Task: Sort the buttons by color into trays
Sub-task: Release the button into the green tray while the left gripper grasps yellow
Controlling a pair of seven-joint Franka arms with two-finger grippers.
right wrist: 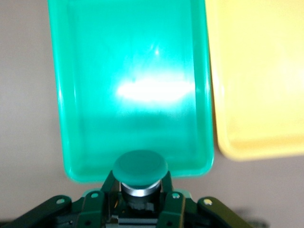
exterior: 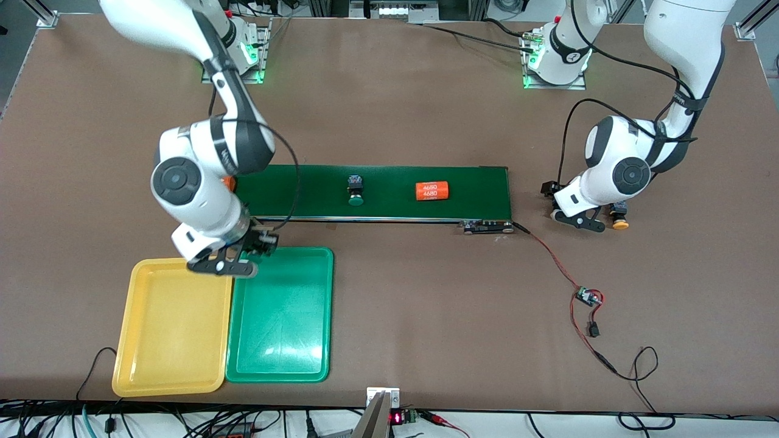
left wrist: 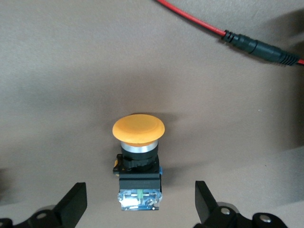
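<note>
My right gripper [exterior: 222, 266] hangs over the edge of the trays nearest the belt, where the yellow tray [exterior: 173, 322] and the green tray [exterior: 280, 310] meet. In the right wrist view it [right wrist: 137, 202] is shut on a green-capped button [right wrist: 140, 167], above the rim of the green tray [right wrist: 133, 85] with the yellow tray [right wrist: 256, 71] beside it. My left gripper [exterior: 581, 222] is low over the table past the belt's end, by a yellow-orange button [exterior: 619, 219]. In the left wrist view that button [left wrist: 138, 129] lies on its side, with its body between the gripper's [left wrist: 140, 209] open fingers [left wrist: 76, 204]. A second green button [exterior: 355, 190] lies on the belt.
The dark-green conveyor belt [exterior: 389, 204] also carries an orange cylinder [exterior: 431, 190]. A bit of orange [exterior: 228, 182] shows by the right arm's wrist; I cannot tell what it is. A red cable with a small board [exterior: 587, 297] runs from the belt's end, and its black plug [left wrist: 256, 46] lies near the yellow-orange button.
</note>
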